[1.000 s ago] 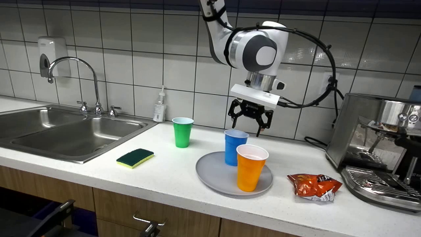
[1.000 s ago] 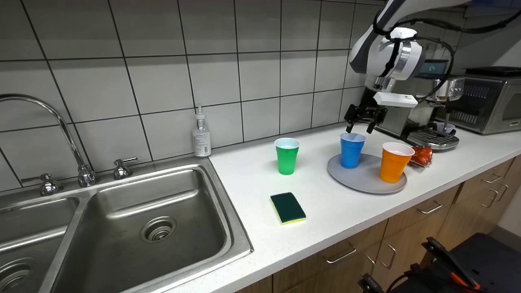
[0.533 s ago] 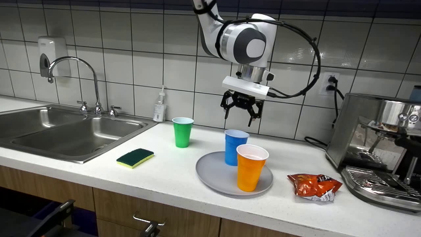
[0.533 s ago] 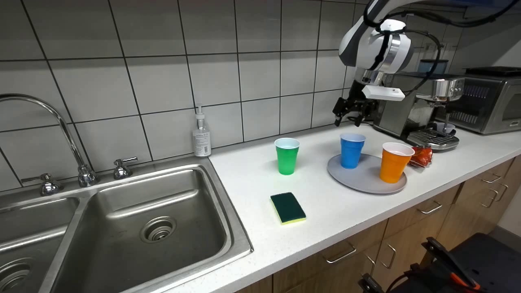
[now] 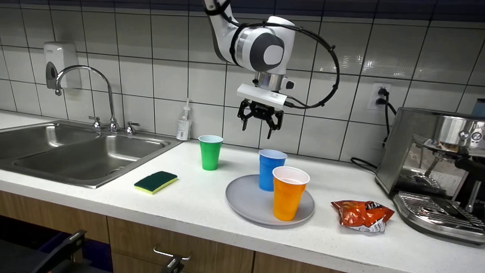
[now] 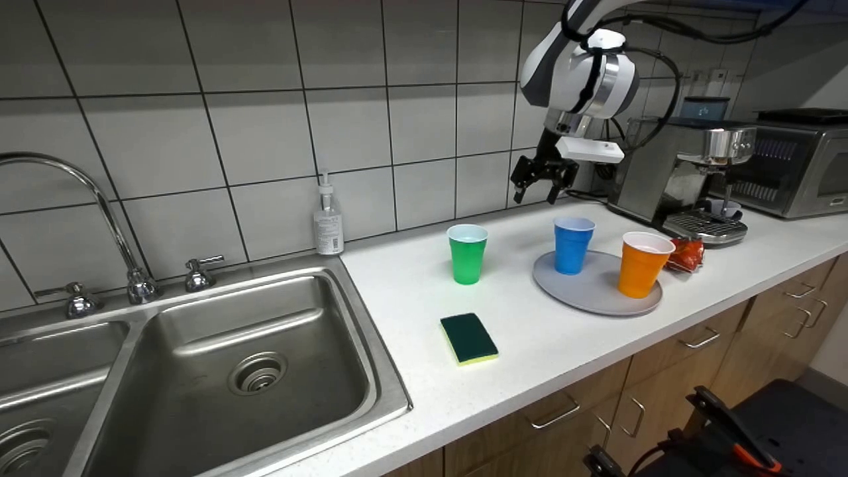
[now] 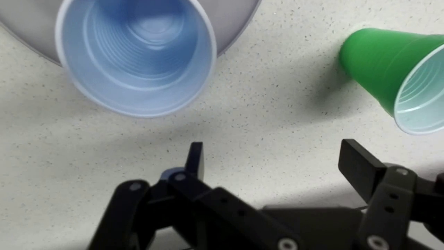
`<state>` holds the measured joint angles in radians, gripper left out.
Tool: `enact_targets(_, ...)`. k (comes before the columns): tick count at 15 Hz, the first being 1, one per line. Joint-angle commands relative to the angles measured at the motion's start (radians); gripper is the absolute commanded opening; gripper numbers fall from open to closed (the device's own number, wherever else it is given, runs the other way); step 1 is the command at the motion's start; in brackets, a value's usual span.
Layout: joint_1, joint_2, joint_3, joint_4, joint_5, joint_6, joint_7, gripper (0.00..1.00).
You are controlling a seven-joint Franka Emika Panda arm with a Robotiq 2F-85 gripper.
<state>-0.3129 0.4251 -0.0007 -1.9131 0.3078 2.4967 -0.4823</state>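
My gripper [image 5: 256, 134] hangs in the air above the counter, open, with nothing between its fingers. A blue cup [image 5: 266, 174] is nearest, standing upright on a round grey plate [image 5: 246, 197]. On that same plate stands an orange cup [image 5: 286, 199], towards the counter's front. A green cup [image 5: 210, 156] stands upright on the counter, apart from the plate. In the wrist view, bare counter shows between the fingers [image 7: 362, 170]; the blue cup [image 7: 138, 83] lies ahead on the left and the green cup [image 7: 378, 66] ahead on the right. Neither touches the gripper [image 7: 272, 142].
A green and yellow sponge [image 5: 155, 182] lies near a steel sink [image 6: 252, 331] with a tall faucet. A soap bottle [image 6: 328, 225] stands by the tiled wall. An orange snack bag [image 5: 363, 215] and a coffee machine [image 5: 432, 167] are on the plate's far side from the sink.
My gripper has risen from just above and behind the blue cup and shifted towards the green cup and sink. It stays open; the cups and plate have not moved.
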Motion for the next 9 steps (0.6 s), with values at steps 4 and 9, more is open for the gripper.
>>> enact_targets(4, 0.040, 0.014, 0.028, 0.000, -0.006, 0.038, 0.027, 1.00)
enact_targets(9, 0.071, 0.035, 0.039, -0.003, -0.018, 0.062, 0.027, 1.00)
